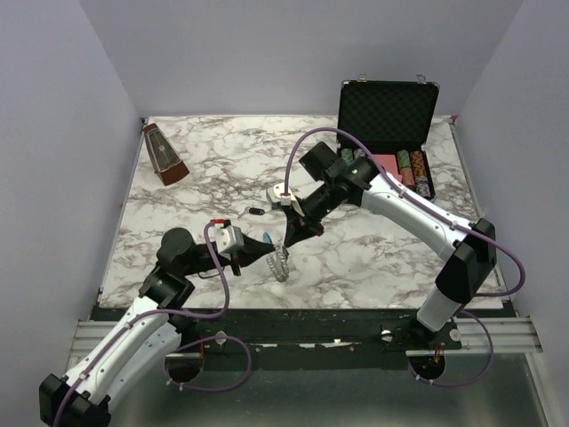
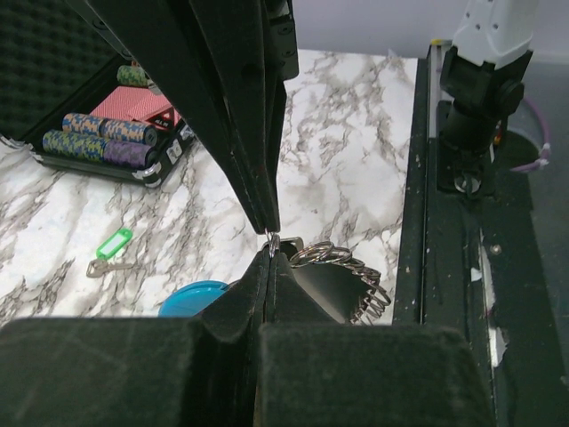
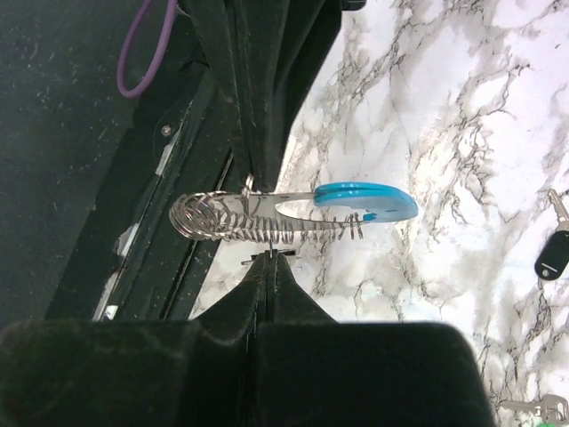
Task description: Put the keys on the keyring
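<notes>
Two end effectors meet over the near part of the bench (image 1: pixel 356 258), just beyond the arm bases, with the keyring (image 3: pixel 267 218) between their tips. The left end effector (image 2: pixel 268 256) is closed, its jaws pressed together on a thin link at one side of the silvery coil. The right end effector (image 3: pixel 267 260) reaches in from the opposite side. It is likewise closed, with a bit of the coil's wire nipped at its tip. The keyring stands on edge between them, its light blue curved section (image 3: pixel 364 199) pointing away from the bench's near edge. Its lower edge hangs clear of the marble.

No key is on the ring. A black-headed key (image 1: pixel 255 212) lies flat on the marble a little farther out, near the keyring but apart from it. A green-headed key (image 2: pixel 111 249) also lies flat on the bench, beneath the right arm. This key (image 3: pixel 544 407) also shows at the corner of the right wrist view.

Farther back on the left stands a brown metronome (image 1: pixel 164 153). At the far right corner a black case (image 1: pixel 388 111) sits open, lid up, with striped poker chips (image 1: pixel 414 173) and red cards (image 1: pixel 384 164) in its tray.
</notes>
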`<action>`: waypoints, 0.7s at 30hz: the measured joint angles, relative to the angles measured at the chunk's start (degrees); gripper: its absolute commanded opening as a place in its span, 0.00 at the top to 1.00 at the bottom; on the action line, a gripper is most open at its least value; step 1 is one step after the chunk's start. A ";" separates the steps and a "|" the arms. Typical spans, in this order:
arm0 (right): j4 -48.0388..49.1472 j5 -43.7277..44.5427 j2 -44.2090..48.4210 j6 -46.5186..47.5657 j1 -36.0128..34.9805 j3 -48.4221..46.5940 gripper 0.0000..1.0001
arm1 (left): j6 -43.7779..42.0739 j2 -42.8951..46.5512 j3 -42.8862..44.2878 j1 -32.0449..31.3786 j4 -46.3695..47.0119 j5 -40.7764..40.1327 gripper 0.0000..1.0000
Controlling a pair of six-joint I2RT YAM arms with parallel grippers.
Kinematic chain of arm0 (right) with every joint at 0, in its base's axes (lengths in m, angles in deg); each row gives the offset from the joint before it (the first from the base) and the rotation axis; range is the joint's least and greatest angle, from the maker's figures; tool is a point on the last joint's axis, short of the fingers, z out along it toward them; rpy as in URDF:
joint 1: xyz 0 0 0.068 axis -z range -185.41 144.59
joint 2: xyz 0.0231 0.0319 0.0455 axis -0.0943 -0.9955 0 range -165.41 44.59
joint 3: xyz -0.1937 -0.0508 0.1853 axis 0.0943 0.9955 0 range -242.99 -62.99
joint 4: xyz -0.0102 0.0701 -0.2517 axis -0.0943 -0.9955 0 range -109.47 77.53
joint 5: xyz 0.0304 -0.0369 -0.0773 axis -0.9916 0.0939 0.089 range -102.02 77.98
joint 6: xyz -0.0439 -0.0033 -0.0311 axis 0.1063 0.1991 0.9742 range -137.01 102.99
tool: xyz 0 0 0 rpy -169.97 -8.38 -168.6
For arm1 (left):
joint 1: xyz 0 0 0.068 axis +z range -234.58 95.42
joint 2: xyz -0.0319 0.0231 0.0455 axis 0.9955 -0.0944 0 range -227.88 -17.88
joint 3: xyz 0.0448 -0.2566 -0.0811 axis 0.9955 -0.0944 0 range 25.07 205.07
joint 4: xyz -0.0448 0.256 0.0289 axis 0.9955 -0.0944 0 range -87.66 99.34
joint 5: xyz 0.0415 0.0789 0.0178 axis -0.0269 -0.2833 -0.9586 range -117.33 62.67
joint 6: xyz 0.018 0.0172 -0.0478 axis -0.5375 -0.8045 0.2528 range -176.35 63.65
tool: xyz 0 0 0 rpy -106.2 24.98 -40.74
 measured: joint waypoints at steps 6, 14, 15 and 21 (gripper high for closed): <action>-1.42 -0.59 0.00 1.09 0.02 -0.44 0.99 | 9.70 3.58 -4.92 1.18 6.58 0.02 1.00; -3.52 -3.78 0.13 2.54 0.02 -1.55 0.99 | 21.81 3.82 -10.54 4.42 19.12 1.03 1.00; -3.41 -4.02 0.13 2.05 0.02 -1.55 0.99 | 22.97 3.54 -10.91 4.72 20.37 1.29 1.00; -0.90 -4.79 0.50 -2.08 0.02 -1.40 0.99 | 29.59 1.18 -11.72 5.84 25.83 2.01 1.00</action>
